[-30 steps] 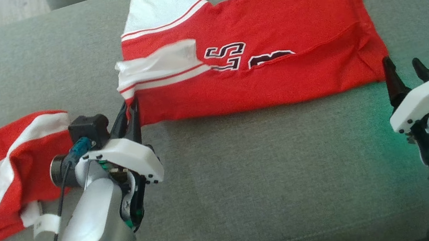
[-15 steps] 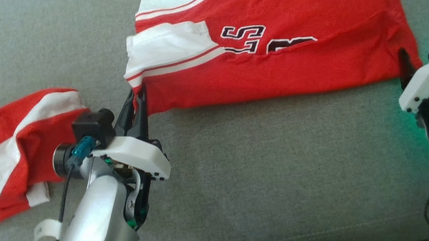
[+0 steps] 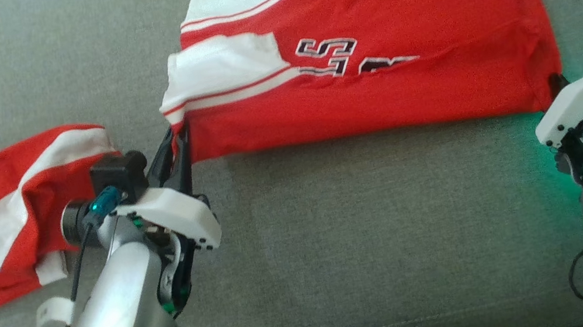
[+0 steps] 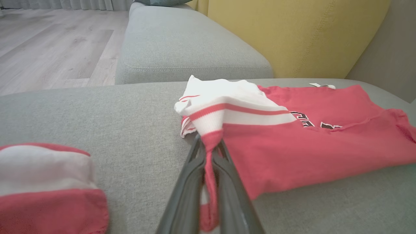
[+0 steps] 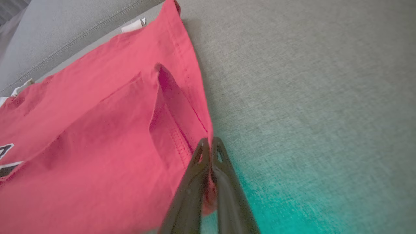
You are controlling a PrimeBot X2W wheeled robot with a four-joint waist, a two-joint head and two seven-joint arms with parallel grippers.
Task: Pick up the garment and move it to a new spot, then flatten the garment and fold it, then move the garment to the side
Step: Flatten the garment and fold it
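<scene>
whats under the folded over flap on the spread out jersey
The flap lies on the red front of the jersey and hides the lower part of the black number print. Grey sofa cushion shows around the jersey; whatever is beneath the cloth is covered.

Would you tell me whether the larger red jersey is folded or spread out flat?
Folded: the jersey has its near part lapped over, that edge hiding half the number.

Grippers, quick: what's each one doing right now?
Left gripper: shut on the red jersey, near-left corner.
Right gripper: closing on the same jersey, near-right corner.
</scene>
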